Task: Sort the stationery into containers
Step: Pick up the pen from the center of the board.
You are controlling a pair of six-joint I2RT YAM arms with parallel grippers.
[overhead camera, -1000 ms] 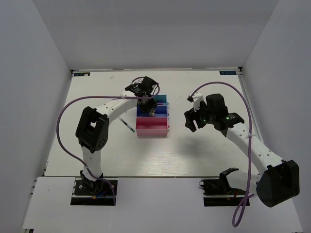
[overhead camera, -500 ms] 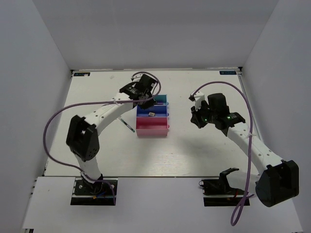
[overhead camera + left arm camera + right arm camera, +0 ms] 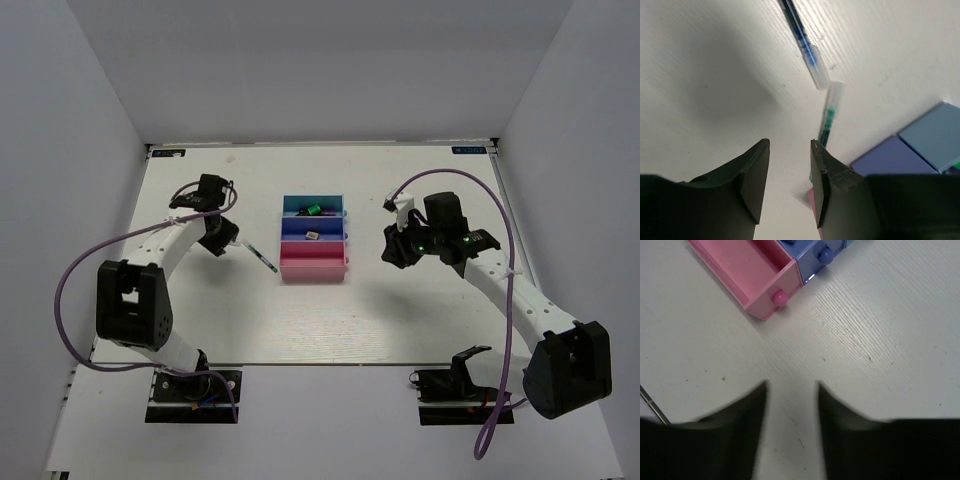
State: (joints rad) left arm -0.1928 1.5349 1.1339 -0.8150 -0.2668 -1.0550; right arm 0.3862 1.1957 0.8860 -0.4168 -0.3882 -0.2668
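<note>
The containers are a row of three joined trays: teal (image 3: 328,203), blue (image 3: 330,229) and pink (image 3: 312,264). A small green piece (image 3: 312,210) lies in the teal tray and a tiny tan cube (image 3: 313,235) in the blue one. A thin pen (image 3: 262,258) lies on the table left of the pink tray. In the left wrist view it shows as a bluish pen (image 3: 802,42) end to end with a green-inked one (image 3: 829,117). My left gripper (image 3: 226,243) (image 3: 790,150) hovers open just short of them, holding nothing. My right gripper (image 3: 393,250) (image 3: 791,387) is open over bare table right of the trays.
The trays' side walls (image 3: 885,157) stand just right of the left fingers. The pink tray (image 3: 747,270) looks empty from the right wrist. White walls close in the table (image 3: 320,320) on three sides. Purple cables loop off both arms.
My left arm has pulled back from above the trays and swung left beside the pen, its jaws shutting and then opening. The right gripper narrowed and reopened, hardly shifting.
</note>
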